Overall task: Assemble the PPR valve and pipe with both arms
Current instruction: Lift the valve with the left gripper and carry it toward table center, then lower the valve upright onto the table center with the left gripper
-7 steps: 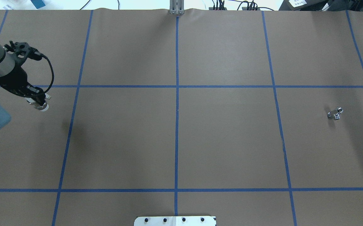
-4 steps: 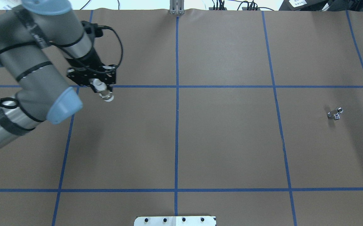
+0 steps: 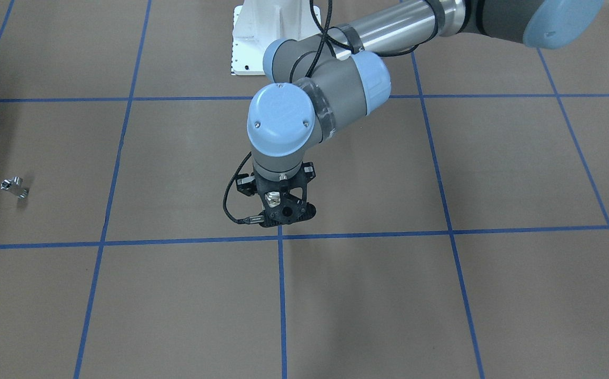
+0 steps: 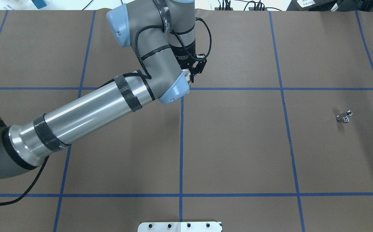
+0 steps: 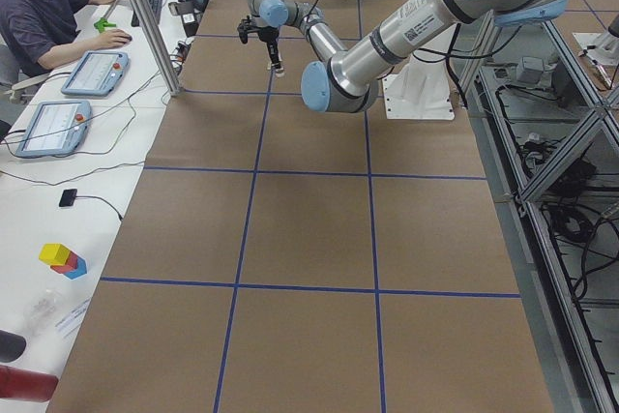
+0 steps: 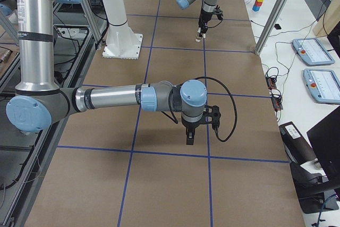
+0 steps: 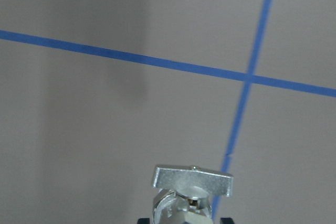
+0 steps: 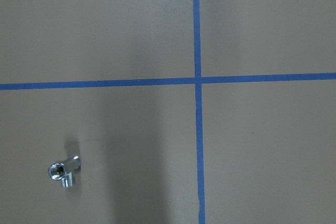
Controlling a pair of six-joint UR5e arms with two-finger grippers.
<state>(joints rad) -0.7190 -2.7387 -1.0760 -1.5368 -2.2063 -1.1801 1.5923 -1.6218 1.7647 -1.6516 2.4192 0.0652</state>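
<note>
My left arm [image 4: 86, 109] reaches in from the left to the table's middle. My left gripper [image 4: 192, 73] points down, shut on a silver and white valve [image 7: 191, 182], just above the blue tape crossing [image 7: 251, 78]. It also shows in the front view [image 3: 282, 208] and in the far part of the right side view [image 6: 201, 33]. A small silver pipe fitting [image 4: 344, 116] lies alone at the right, seen also from above in the right wrist view [image 8: 64, 171]. My right gripper [image 6: 189, 137] shows only in the right side view, pointing down; I cannot tell if it is open.
The brown table cover carries a blue tape grid [image 4: 181, 145]. The white bolted pedestal [image 3: 262, 37] stands at the robot's edge. A metal post [image 4: 181, 8] rises at the far edge. An operator [image 5: 48, 7] sits with tablets beyond it.
My left arm has swung from the table's far left to the middle, carrying the valve with it. The silver fitting on the right has not moved.
</note>
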